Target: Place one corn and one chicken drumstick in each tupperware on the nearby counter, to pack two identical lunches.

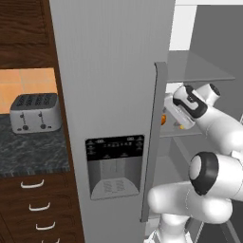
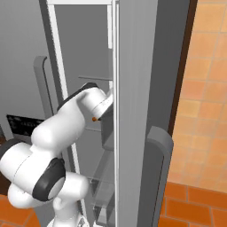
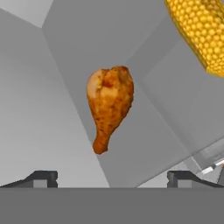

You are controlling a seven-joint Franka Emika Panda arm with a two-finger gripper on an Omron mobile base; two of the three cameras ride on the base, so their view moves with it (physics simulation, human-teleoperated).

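Left base view: white glossy arm with dark joints reaching past the edge of a brushed grey fridge door [image 1: 114,95] toward pale flat shelves [image 1: 197,69] inside. Small orange scrap [image 1: 163,119] showing just beside the hand, too small to name. Black dispenser panel [image 1: 115,163] set in the door. Off to the left, boxy silver toaster [image 1: 35,112] standing on the dark marbled stone counter [image 1: 28,154], above dark brown wooden drawers with curved silver handles.

Right base view: same arm bent into the narrow gap of the open fridge, hand mostly hidden behind the door's edge. Rounded grey handle [image 2: 160,170] on the door; orange square tiles [image 2: 204,88] on the wall to the right.

Hand view: gripper [image 3: 112,178] spread wide, grasping nothing, dark tips well apart. Between and beyond them, glossy brown-orange chicken drumstick [image 3: 108,105] lying on a smooth grey shelf surface, rounded meaty end tapering to thin bone. Bumpy yellow corn [image 3: 199,30] at the upper right corner, apart from the drumstick.
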